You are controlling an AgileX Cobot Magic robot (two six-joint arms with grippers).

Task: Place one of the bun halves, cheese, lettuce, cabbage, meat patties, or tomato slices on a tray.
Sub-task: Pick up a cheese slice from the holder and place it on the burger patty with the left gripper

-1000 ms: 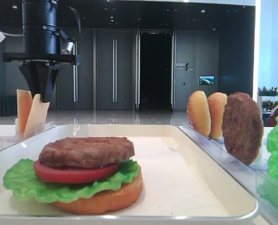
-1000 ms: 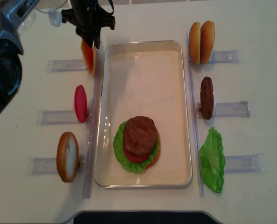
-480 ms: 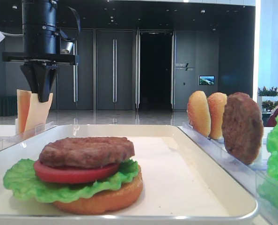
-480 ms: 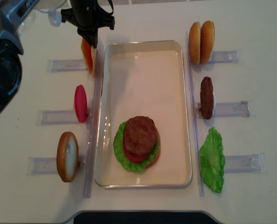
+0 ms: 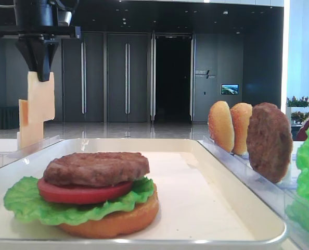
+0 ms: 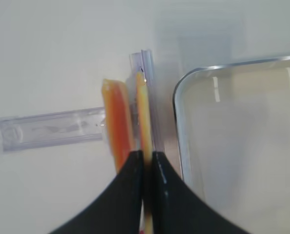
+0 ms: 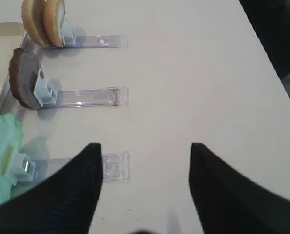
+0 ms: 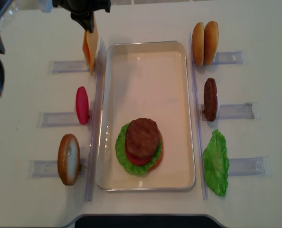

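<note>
Left end effector [image 5: 40,73] pinched shut on the cheese [image 5: 41,99], slice hanging upright above its clear rack [image 6: 47,129], just left of the tray [image 8: 145,47]. A second orange slice [image 6: 116,122] stands beside it in the rack. Right end effector [image 7: 145,187] part open, over bare worktop [image 7: 194,73], holding nothing.

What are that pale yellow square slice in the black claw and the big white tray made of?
The pale yellow square cheese slice looks like stiff plastic or foam: it hangs flat from the shut left gripper without drooping, so it is likely imitation food. The large white rectangular tray looks like glossy plastic or enamelled metal; its rounded rim catches bright highlights. I cannot tell which.
</note>
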